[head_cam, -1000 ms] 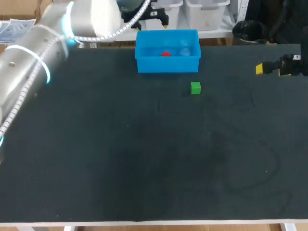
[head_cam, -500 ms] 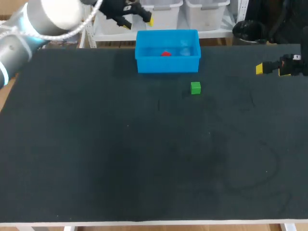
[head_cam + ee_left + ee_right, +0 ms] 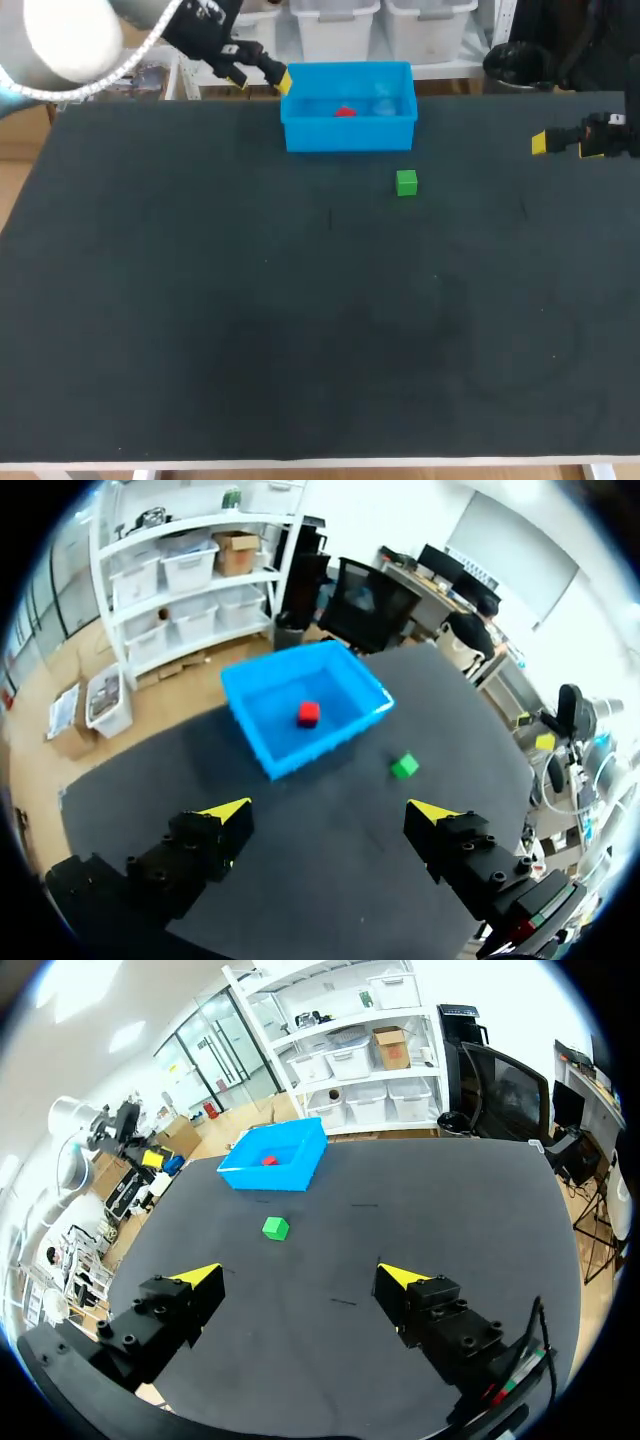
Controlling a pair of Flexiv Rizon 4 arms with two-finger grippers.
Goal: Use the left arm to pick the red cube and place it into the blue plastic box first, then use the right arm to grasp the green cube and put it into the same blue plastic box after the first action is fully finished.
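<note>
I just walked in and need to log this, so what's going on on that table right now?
The red cube already lies inside the blue plastic box, so the first step looks done. The left tool is open and empty, beside the box's left end. The green cube sits on the table in front of the box, untouched. The right tool is open and empty near the table's right edge, well apart from the green cube.
</note>
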